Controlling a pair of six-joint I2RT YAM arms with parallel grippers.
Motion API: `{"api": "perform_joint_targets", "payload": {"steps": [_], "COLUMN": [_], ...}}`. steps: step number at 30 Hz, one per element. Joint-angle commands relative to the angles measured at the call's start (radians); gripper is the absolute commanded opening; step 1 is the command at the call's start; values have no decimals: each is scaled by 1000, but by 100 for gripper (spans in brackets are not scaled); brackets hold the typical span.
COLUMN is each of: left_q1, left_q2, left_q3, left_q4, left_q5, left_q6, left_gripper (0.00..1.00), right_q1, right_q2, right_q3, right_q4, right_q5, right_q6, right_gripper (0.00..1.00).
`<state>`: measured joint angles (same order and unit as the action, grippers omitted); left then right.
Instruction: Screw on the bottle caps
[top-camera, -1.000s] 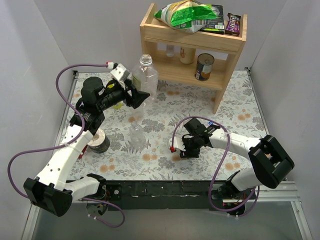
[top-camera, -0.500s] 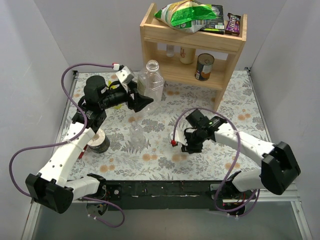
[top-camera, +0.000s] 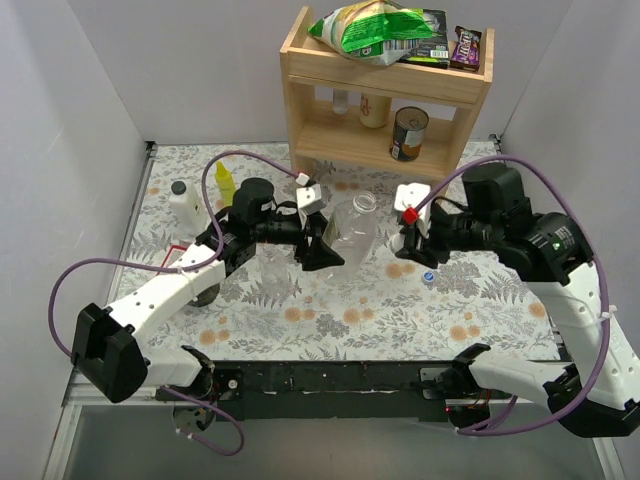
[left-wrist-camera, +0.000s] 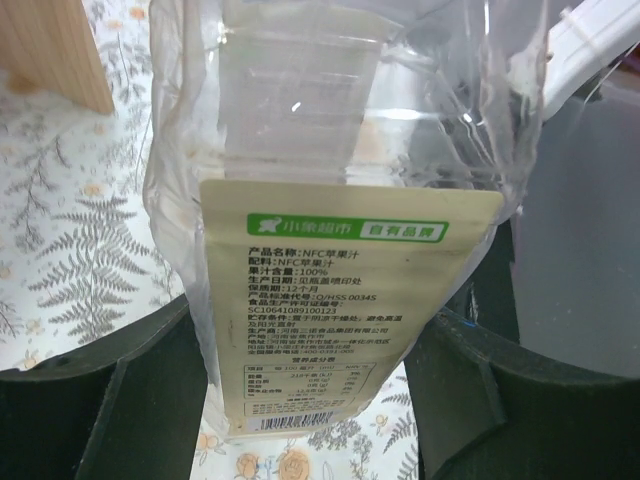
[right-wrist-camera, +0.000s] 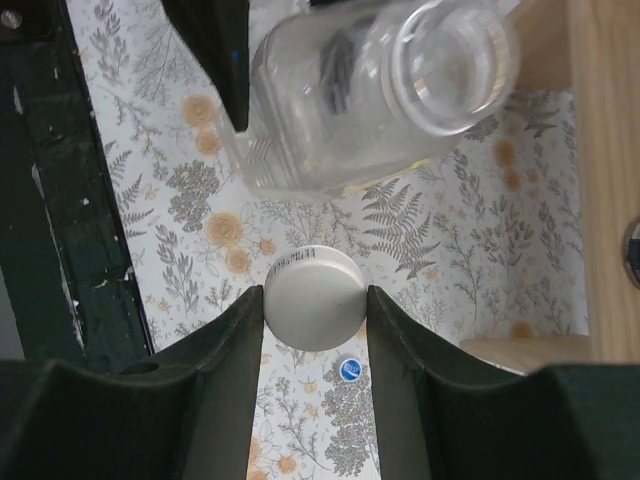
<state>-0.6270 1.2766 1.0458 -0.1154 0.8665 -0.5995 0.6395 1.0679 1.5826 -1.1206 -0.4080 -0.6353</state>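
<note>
A floral-print mat (top-camera: 480, 200) covers the table, closed in by plain grey walls (top-camera: 100, 80) on the left, right and back. At the top centre a wooden shelf (top-camera: 385, 95) stands on the mat, with a can (top-camera: 408, 133) on its lower board. A yellow squeeze bottle (top-camera: 226, 183) and a white bottle (top-camera: 183, 203) stand at the upper left. Mid-frame, the left gripper (top-camera: 322, 243) clamps the large clear bottle (top-camera: 355, 228) around its body, tilted, uncapped, its mouth towards the right. The right gripper (right-wrist-camera: 316, 310) pinches the white cap (right-wrist-camera: 315, 297) near that mouth, not touching it. A blue cap (top-camera: 427, 275) lies on the mat right of centre.
</note>
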Motion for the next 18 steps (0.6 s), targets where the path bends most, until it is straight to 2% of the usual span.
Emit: {"api": "perform_joint_targets", "payload": {"steps": [1,3,5,11,18], "left_q1": [-23,-46,-76,-134,-172], "left_q2": [27,56,67,17,-94], "left_q3": [-7,6,-4,-113,-311], "left_q4": [11,-56,-78,-141,174], "left_q5": [-7,-17,-21,-24,-64], "left_q6": [82,156,194,340,248], "left_gripper": [0,0,0,0,0], "right_q1": [-41,-40,-41,-40,-40], "right_q2": [44,90,116,93,61], "right_q3": [160,285,323,243,185], "right_q4": [-85,-123,-140,-134,-186], "right_q5": [-55,-69,-101,-115,-231], "right_q6": [40,33,2,-104,-246], "right_gripper": [25,25,25,24,27]}}
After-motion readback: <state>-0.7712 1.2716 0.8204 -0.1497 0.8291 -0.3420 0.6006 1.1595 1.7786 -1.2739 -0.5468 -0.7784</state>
